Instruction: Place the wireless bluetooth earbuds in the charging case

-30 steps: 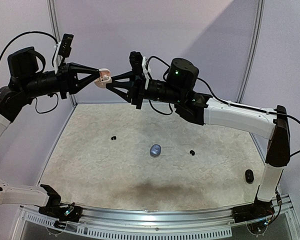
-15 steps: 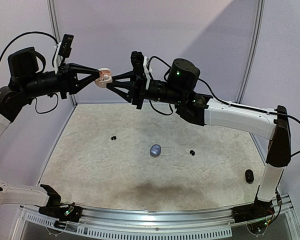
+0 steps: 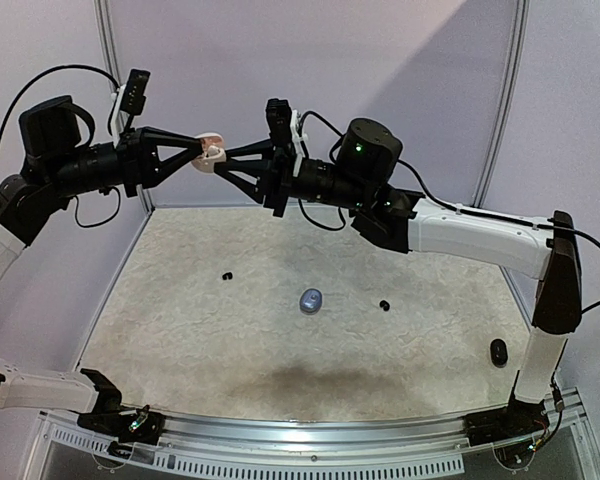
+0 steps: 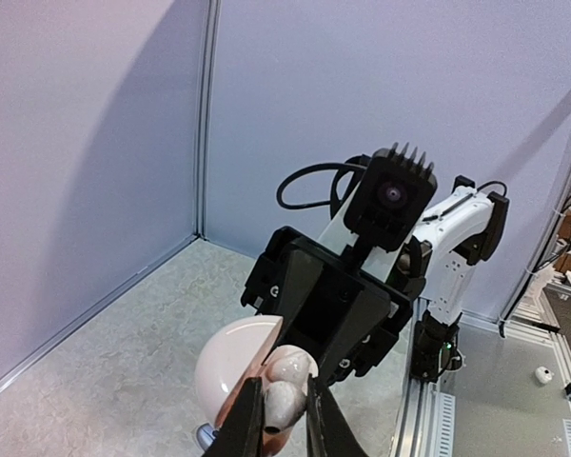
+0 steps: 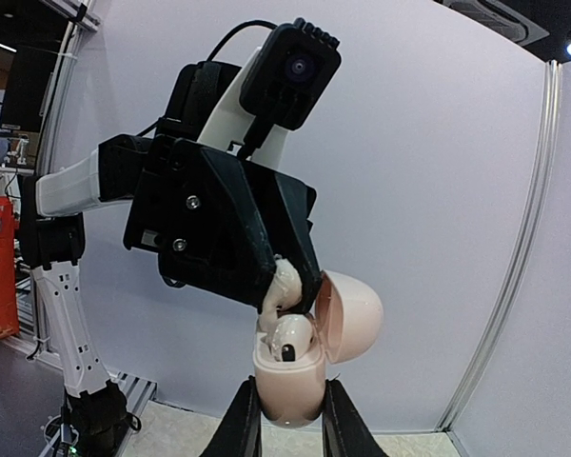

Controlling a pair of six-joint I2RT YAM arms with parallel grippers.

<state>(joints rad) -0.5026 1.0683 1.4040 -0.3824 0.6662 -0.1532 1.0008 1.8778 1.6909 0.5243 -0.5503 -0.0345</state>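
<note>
My right gripper (image 5: 287, 407) is shut on a pale pink charging case (image 5: 287, 381) and holds it high above the table, its lid (image 5: 354, 314) hinged open. One white earbud (image 5: 290, 338) sits in the case. My left gripper (image 4: 284, 411) is shut on a second white earbud (image 5: 284, 284) and holds it at the case's open top, touching the seated bud. In the top view the two grippers meet tip to tip at the case (image 3: 212, 152). In the left wrist view the lid (image 4: 230, 367) shows left of my fingers.
On the speckled table lie two black earbuds (image 3: 226, 276) (image 3: 384, 304), a silvery-grey rounded case (image 3: 311, 299) at the middle and a black oval case (image 3: 498, 351) at the right. Grey walls enclose the back and sides.
Both grippers, still joined at the case, have barely moved. The things on the table have not moved.
</note>
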